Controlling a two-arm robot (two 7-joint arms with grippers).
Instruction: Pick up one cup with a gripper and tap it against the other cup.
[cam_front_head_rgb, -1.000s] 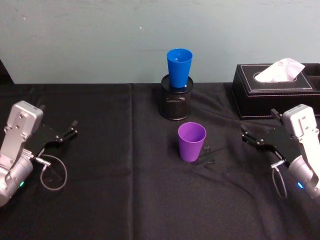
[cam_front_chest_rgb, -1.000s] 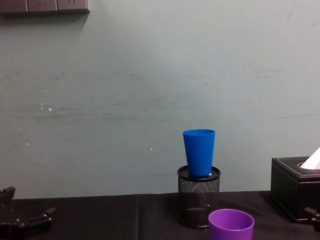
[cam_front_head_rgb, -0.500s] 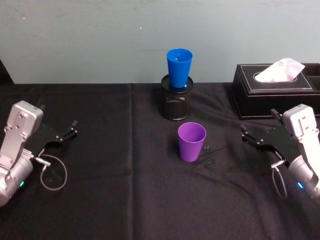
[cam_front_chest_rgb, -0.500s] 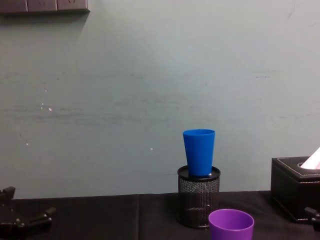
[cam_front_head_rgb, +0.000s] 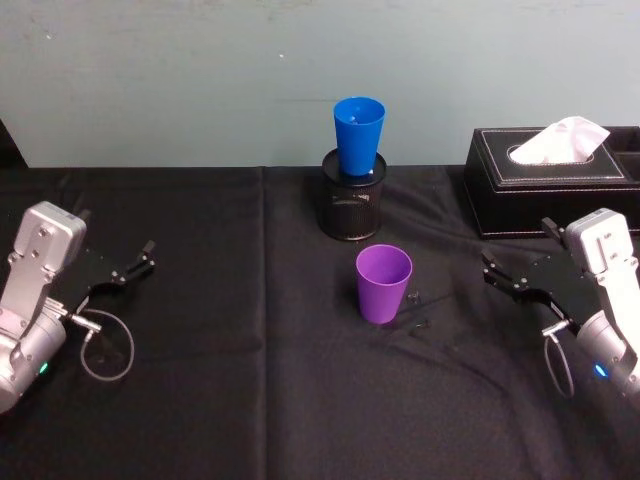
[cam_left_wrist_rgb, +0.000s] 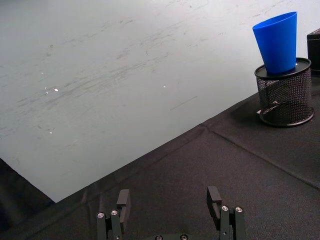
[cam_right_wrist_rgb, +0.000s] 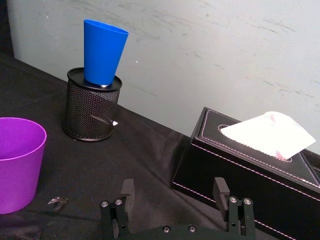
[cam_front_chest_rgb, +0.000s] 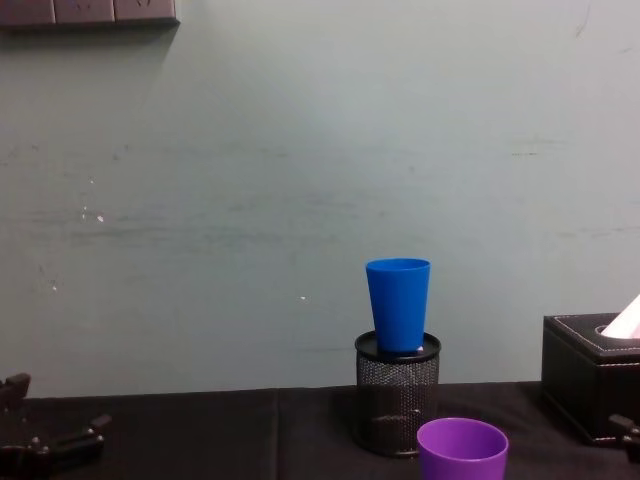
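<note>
Two cups, two tools, nothing gripped. The table (cam_front_head_rgb: 250, 400) has a black cloth over it. A box (cam_front_head_rgb: 555, 180) of tissues sits at the back right, clear of the working lane. The holder (cam_front_head_rgb: 352, 205), black mesh, stands at back centre and acts as a stand. The blue cup (cam_front_head_rgb: 358, 135) sits upright with its base on the holder's flat top, so it is raised. I judge the tap has to land up high, and lightly, or the cup tips off.

The purple cup (cam_front_head_rgb: 384, 283) is upright on the table, in front of the holder and apart from it. It lies between my tools with its sides free to grasp.

My right tool (cam_front_head_rgb: 490, 270) is low at the right, jaws wide apart and empty, pointing toward the purple cup and nearer to it. It is my likely pick. My left tool (cam_front_head_rgb: 150, 255) is low at the far left, likewise spread wide and empty, idle.

Pickup not yet begun.
</note>
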